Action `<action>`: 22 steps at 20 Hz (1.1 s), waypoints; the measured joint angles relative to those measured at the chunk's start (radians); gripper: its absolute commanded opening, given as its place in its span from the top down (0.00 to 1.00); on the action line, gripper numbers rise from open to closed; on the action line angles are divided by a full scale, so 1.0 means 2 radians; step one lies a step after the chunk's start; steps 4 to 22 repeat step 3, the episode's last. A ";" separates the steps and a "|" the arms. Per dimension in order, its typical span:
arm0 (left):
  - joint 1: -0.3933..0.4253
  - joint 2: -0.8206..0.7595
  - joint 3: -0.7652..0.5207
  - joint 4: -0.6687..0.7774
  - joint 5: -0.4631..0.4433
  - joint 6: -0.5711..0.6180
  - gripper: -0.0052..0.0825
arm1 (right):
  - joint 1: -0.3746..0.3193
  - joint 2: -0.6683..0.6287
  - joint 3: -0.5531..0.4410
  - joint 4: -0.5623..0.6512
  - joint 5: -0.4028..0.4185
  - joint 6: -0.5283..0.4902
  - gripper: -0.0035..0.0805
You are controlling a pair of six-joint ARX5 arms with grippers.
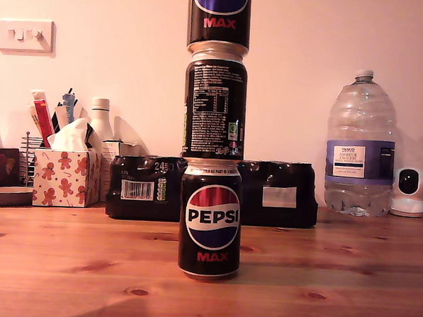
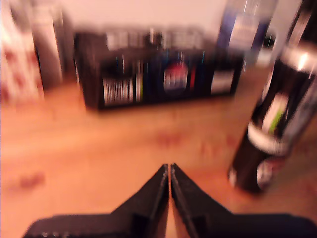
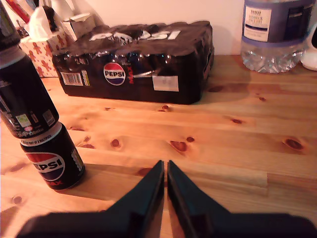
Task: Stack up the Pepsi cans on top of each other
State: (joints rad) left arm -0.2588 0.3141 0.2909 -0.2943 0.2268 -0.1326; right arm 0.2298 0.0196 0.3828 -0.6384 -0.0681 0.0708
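Pincer 1 (image 2: 170, 171) closed; pincer 2 (image 3: 166, 168) closed, low.

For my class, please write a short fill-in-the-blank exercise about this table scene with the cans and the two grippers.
1. The stack holds ____ Pepsi cans.
2. The bottom can stands on the ____ table.
3. My first gripper and my second gripper are both ____.
4. The water bottle label reads ____.

Missing words: three; wooden; shut; Tesco

On the tabletop (image 1: 64, 271), a black multipack (image 1: 146, 187) sits at 12 o'clock, a water bottle (image 1: 359, 148) at 2, a gingerbread tissue box (image 1: 65, 176) at 10.
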 measured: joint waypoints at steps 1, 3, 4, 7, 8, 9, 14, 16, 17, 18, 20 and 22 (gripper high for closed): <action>0.000 0.000 0.000 -0.013 0.000 0.000 0.97 | 0.000 0.000 0.000 0.000 0.000 0.000 0.97; 0.000 0.000 0.000 -0.038 0.000 0.000 0.97 | 0.000 0.000 0.000 0.000 0.000 0.000 0.97; 0.000 0.000 0.000 -0.038 0.000 0.000 0.97 | 0.000 0.000 0.000 0.000 0.000 0.000 0.97; 0.000 0.000 0.000 -0.038 0.000 0.000 0.97 | 0.000 0.000 0.000 0.000 0.000 0.000 0.97; 0.000 0.000 0.000 -0.038 0.000 0.000 0.97 | 0.000 0.000 0.000 0.000 0.000 0.000 0.97; 0.000 0.000 0.000 -0.038 0.000 0.000 0.97 | 0.000 0.000 0.000 0.000 0.000 0.000 0.97; 0.000 0.000 0.000 -0.038 0.000 0.000 0.97 | 0.000 0.000 0.000 0.000 0.000 0.000 0.97; 0.000 0.000 0.000 -0.038 0.000 0.000 0.97 | 0.000 0.000 0.000 0.000 0.000 0.000 0.97; 0.000 0.000 0.000 -0.038 0.000 0.000 0.97 | 0.000 0.000 0.000 0.000 0.000 0.000 0.97; 0.000 0.000 0.000 -0.038 0.000 0.000 0.97 | 0.000 0.000 0.000 0.000 0.000 0.000 0.97; 0.000 0.000 0.000 -0.038 0.000 0.000 0.97 | 0.000 0.000 0.000 0.000 0.000 0.000 0.97; 0.000 0.000 0.000 -0.038 0.000 0.000 0.97 | 0.000 0.000 0.000 0.000 0.000 0.000 0.97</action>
